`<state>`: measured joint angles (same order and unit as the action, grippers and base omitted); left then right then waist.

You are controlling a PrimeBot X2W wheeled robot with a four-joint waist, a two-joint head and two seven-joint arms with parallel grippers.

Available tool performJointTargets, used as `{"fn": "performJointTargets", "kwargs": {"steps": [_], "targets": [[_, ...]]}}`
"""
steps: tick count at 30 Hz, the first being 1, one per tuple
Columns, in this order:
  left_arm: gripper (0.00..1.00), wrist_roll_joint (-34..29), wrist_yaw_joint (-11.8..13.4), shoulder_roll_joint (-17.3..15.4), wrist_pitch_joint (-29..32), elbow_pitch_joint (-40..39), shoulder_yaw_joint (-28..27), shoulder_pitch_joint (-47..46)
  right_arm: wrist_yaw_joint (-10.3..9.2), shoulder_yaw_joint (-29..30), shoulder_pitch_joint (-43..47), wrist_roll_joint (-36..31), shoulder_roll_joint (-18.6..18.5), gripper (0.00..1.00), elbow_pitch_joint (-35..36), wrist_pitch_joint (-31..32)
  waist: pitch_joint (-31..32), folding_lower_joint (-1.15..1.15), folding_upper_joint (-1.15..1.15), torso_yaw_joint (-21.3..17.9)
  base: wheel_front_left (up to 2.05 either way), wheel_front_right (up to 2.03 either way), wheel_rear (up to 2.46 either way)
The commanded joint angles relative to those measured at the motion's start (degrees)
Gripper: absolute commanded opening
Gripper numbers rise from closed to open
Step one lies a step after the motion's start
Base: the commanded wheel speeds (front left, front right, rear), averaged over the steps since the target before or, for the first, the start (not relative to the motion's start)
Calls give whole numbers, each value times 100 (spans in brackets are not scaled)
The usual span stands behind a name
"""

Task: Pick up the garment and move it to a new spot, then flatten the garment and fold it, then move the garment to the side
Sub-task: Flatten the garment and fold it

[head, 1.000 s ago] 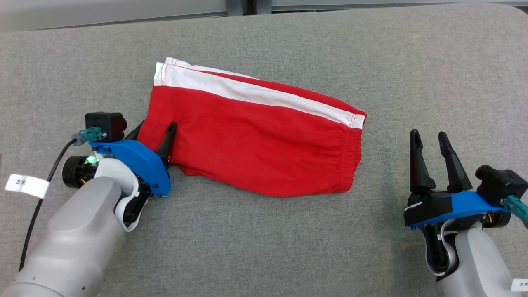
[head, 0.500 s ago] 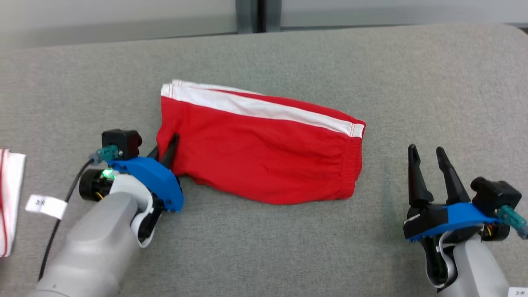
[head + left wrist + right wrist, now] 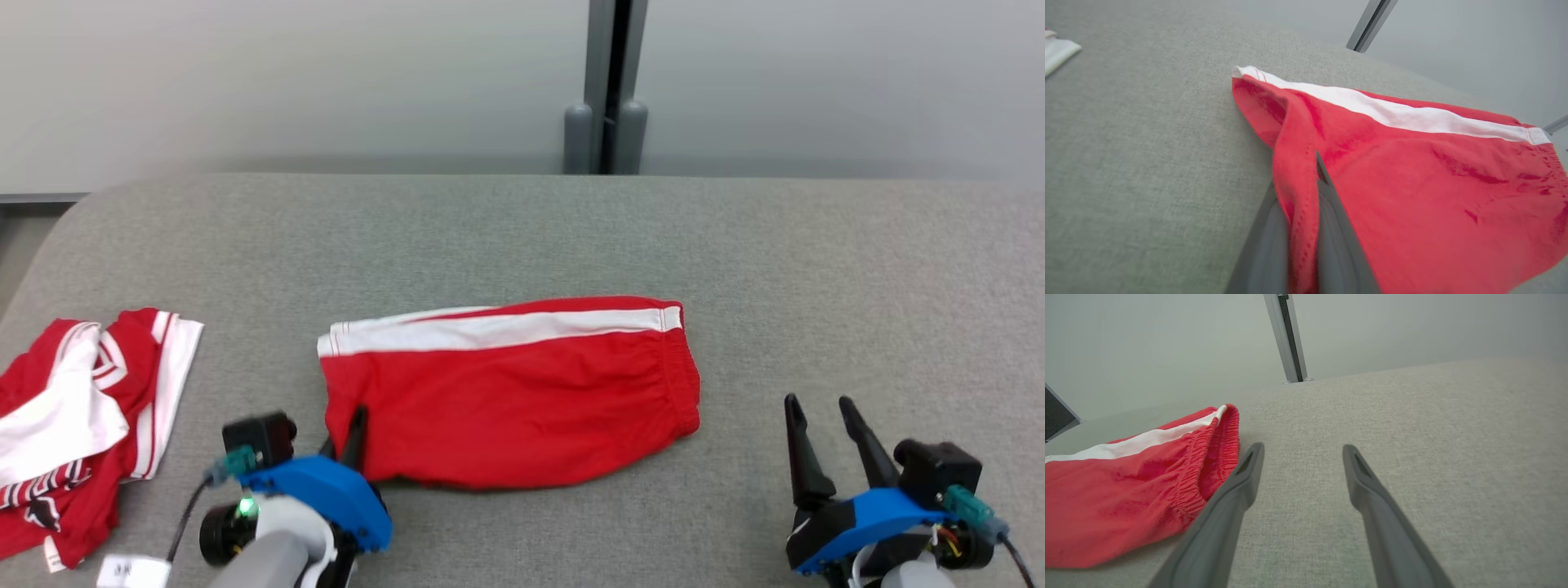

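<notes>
The garment (image 3: 506, 408), a pair of red shorts with a white side stripe, is lying folded on the grey table (image 3: 522, 237). Its leg hem is sitting between the left jaws, which are pinching together on that edge. The right jaws are standing apart and empty, with the elastic waistband lying near, to their left. The cloth is looking light, soft and floppy, so one pinch is probably letting it sag; taking a waistband corner as well should be keeping it flat.

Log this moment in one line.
left gripper: shut on hem of red shorts | right gripper: open, empty | shorts: folded, lying on grey table
</notes>
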<state>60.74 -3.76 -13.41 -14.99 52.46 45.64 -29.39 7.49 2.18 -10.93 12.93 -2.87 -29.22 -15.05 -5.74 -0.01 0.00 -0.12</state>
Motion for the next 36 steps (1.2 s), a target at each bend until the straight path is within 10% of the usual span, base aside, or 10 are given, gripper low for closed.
{"fn": "performJointTargets", "kwargs": {"steps": [1,4,6,15,36], "targets": [[0,-115,105,24,-25,-103,-154,215,0,-45,126,-15,-10,100,-38,-18,66,1,0,54,0,0,0],[0,-373,213,59,-25,-305,-401,626,0,-172,175,-13,-10,100,-58,-18,147,1,0,150,0,0,0],[100,-614,312,46,-26,-463,-613,797,0,-271,163,9,-10,100,-39,-18,168,1,0,202,0,0,0],[100,-2204,665,173,-27,-1684,-1767,1502,0,-806,-435,-29,-11,100,-157,-18,99,1,0,528,0,0,0],[100,-3618,-29,746,-26,-1780,-2870,1810,1,-949,-1105,75,0,93,-2558,3,-111,1,0,1050,0,0,0]]}}
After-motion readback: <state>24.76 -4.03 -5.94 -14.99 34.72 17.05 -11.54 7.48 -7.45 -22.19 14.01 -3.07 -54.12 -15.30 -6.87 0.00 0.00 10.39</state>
